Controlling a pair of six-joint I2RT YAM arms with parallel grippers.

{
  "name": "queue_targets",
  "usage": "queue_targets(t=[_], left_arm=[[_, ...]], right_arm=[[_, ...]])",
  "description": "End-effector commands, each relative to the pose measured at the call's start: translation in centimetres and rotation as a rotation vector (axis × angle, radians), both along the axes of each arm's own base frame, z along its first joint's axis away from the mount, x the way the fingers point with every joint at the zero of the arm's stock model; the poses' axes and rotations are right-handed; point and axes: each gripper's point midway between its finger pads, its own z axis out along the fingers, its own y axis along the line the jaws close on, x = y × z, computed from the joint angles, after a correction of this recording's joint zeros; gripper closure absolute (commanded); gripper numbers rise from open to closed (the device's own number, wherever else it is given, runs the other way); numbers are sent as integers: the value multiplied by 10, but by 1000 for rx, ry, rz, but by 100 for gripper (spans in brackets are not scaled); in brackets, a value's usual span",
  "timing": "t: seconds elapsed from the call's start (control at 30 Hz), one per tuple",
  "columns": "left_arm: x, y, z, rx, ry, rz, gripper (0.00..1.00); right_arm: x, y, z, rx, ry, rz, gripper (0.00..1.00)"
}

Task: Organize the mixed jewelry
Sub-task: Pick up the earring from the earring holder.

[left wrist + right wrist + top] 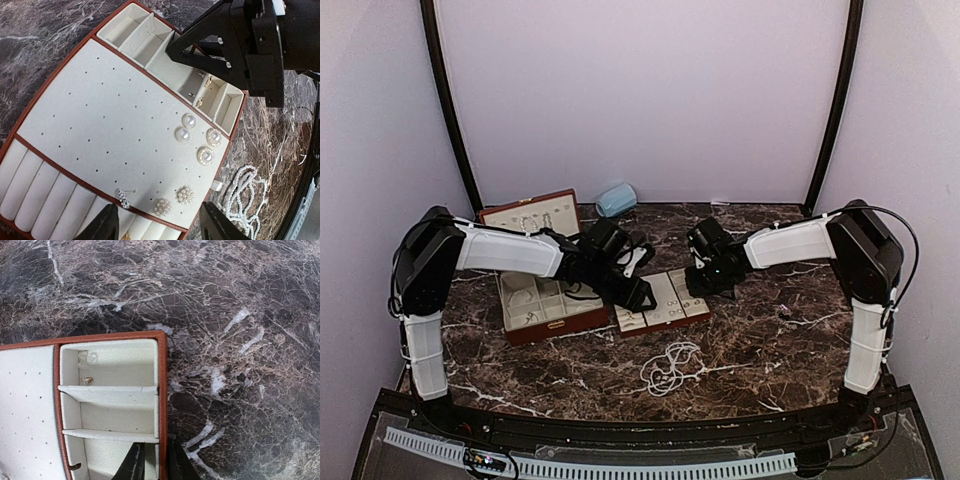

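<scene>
Cream-lined tray (pixel 100 115) holds round pearl earrings (pixel 183 134) on its perforated panel — left gripper (pixel 160 220) spread wide, right gripper (pixel 156 460) narrowly pinching its reddish-brown rim (pixel 162 390).

Your tabletop (pixel 240 315) looks like dark polished marble, glossy, with white veins. The jewelry tray (pixel 100 125) has a smooth reddish-brown, leather-like rim and a matt cream lining, soft as suede and pricked with tiny holes. The pearl earrings (pixel 188 120) are glossy, and the bead strand (pixel 240 192) has a pearly sheen. The left gripper's fingers (pixel 222 225) look like matt black plastic.
</scene>
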Motion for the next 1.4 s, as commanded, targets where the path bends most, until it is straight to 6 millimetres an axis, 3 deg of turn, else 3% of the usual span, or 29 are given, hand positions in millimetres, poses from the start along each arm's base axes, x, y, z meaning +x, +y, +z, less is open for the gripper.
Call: queue_targets(t=[0.0, 0.53, 1.37], left_arm=[[4, -2, 4, -6, -6, -4, 42], [9, -5, -2, 4, -18, -8, 44], [-7, -17, 8, 3, -71, -82, 49]], right_arm=[[-6, 10, 0, 31, 6, 19, 83], [-8, 11, -5, 37, 19, 26, 83], [-6, 13, -5, 38, 19, 27, 83]])
